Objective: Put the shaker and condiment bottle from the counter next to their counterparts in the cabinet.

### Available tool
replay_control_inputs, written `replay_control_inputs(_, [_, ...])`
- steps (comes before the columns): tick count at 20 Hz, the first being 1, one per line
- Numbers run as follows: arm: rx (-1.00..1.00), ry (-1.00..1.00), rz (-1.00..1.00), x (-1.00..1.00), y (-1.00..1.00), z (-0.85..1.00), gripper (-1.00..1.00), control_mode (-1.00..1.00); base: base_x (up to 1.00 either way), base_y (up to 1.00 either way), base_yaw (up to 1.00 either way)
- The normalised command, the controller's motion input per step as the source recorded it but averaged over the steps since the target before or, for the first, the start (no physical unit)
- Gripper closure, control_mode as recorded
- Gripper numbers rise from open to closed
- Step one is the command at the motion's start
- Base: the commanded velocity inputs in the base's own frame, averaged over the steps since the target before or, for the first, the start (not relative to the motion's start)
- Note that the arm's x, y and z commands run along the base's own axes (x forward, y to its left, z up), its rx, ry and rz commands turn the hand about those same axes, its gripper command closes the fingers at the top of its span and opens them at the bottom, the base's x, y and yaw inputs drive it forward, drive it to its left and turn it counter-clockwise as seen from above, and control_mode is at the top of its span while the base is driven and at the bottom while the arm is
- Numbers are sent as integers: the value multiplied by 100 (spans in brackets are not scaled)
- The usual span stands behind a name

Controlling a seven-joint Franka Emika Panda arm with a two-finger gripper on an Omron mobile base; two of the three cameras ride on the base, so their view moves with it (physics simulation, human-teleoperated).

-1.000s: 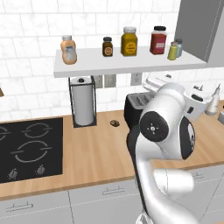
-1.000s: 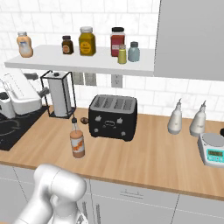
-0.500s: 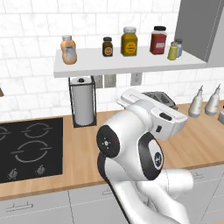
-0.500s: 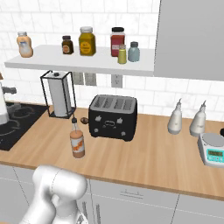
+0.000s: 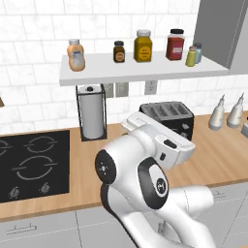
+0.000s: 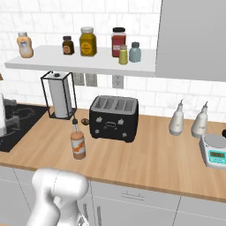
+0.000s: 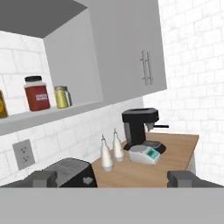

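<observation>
- We see our gripper [image 7: 114, 178] in the hand view with its fingertips [image 7: 43, 178] spread as wide as they go and nothing between them.
- The yellow-green shaker [image 6: 123, 54] stands on the cabinet [image 6: 66, 64] shelf, just beside the pale blue shaker [image 6: 135, 52] at its 3 o'clock.
- The condiment bottle [image 6: 78, 143] stands upright on the counter [image 6: 150, 163], at about 8 o'clock from the black toaster [image 6: 114, 117], near it but apart.
- The squat peach bottle [image 6: 25, 45] sits at the shelf's far 9 o'clock end.
- Two grey-white pointed bottles [image 6: 177, 120] stand at 3 o'clock of the toaster.
</observation>
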Motion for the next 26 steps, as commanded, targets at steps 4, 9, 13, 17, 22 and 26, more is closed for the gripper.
replay_control_inputs(4, [0, 0, 0, 0, 0, -47, -100, -100, 0, 0, 0])
replay_control_inputs(9, [0, 0, 0, 0, 0, -53, -100, -100, 0, 0, 0])
replay_control_inputs(13, [0, 0, 0, 5, 0, -50, -100, -100, 0, 0, 0])
replay_control_inputs(17, [0, 0, 0, 27, 0, -48, -100, -100, 0, 0, 0])
replay_control_inputs(22, [0, 3, 0, 42, 0, -40, -100, -100, 0, 0, 0])
replay_control_inputs(26, [0, 2, 0, 36, 0, -41, -100, -100, 0, 0, 0])
